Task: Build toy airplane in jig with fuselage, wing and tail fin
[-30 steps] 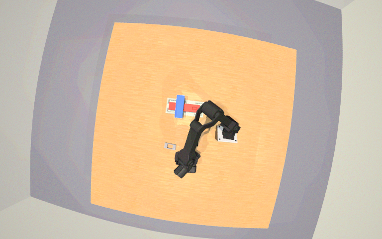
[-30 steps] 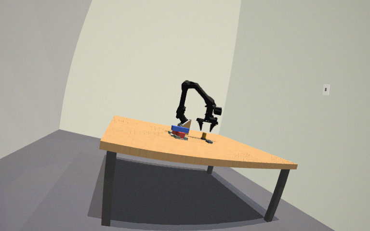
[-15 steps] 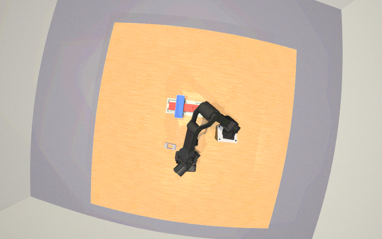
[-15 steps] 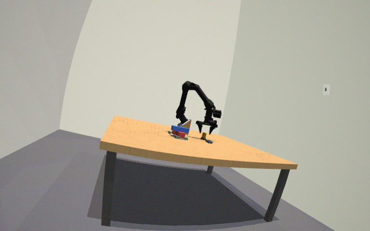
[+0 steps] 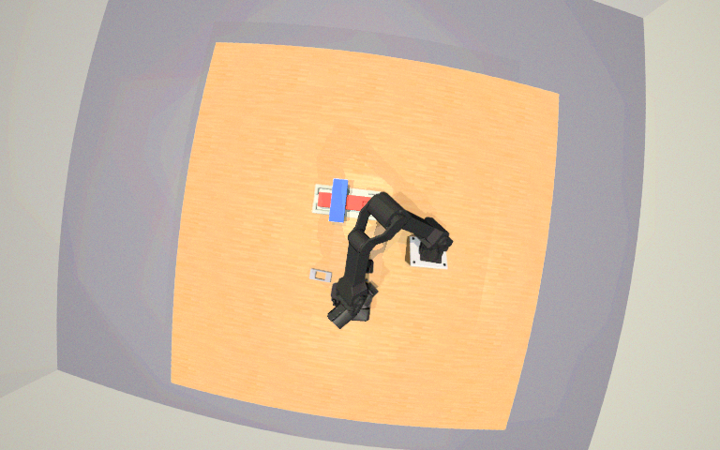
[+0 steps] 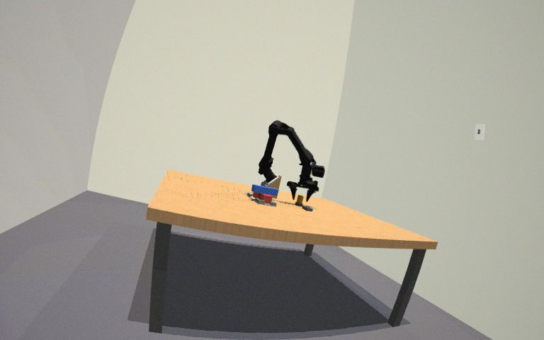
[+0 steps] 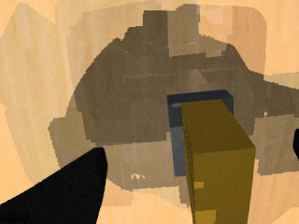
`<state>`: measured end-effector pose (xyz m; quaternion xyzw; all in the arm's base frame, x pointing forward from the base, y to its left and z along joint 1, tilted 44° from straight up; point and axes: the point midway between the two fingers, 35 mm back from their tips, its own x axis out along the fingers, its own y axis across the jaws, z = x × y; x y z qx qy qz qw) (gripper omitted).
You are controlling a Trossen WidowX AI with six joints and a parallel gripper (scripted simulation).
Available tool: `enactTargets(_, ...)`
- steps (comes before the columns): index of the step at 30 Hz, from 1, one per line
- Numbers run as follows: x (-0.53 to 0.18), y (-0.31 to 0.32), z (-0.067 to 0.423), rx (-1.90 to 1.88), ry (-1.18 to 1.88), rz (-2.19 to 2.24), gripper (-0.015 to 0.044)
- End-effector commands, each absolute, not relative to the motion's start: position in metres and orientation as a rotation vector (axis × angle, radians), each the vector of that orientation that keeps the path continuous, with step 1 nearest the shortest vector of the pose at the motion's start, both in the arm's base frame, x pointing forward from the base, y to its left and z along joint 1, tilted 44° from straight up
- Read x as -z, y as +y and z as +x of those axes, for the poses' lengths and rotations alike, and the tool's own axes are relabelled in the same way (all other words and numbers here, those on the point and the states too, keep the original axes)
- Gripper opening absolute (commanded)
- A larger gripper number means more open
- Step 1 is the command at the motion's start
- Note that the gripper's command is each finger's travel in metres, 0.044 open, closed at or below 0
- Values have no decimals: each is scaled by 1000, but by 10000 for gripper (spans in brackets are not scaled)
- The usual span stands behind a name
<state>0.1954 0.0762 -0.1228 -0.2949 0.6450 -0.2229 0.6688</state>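
Observation:
The red fuselage (image 5: 356, 202) (image 6: 265, 198) lies along the pale jig (image 5: 314, 207) (image 6: 271, 204). The blue wing (image 5: 337, 200) (image 6: 264, 189) lies across its top. The arm covers the jig's right end in the top view. The yellow tail fin (image 6: 299, 198) (image 7: 224, 177) stands upright in a small grey-blue holder (image 7: 177, 151). My gripper (image 6: 301, 200) (image 7: 202, 148) is open, with its fingers low on either side of the fin. In the wrist view the fin stands nearer the right finger, apart from both. In the top view the arm hides the fin and fingertips.
A small grey holder (image 5: 313, 274) (image 6: 307, 208) with a rectangular opening lies empty beside the gripper. The arm's white base plate (image 5: 428, 264) is to the right of the jig in the top view. The wooden table (image 5: 254, 328) (image 6: 224, 218) carries everything.

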Motion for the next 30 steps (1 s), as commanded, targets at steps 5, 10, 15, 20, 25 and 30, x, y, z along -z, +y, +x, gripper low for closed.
enactTargets(5, 125, 72, 193, 506, 1460, -680, 256)
enactTargets(10, 125, 72, 193, 506, 1460, -680, 125)
enactTargets(15, 125, 72, 193, 506, 1460, -680, 53)
enactTargets(20, 125, 72, 193, 506, 1460, -680, 0)
enactTargets(25, 120, 76, 194, 522, 1471, -656, 0)
enactTargets(30, 111, 87, 196, 521, 1473, -653, 0)
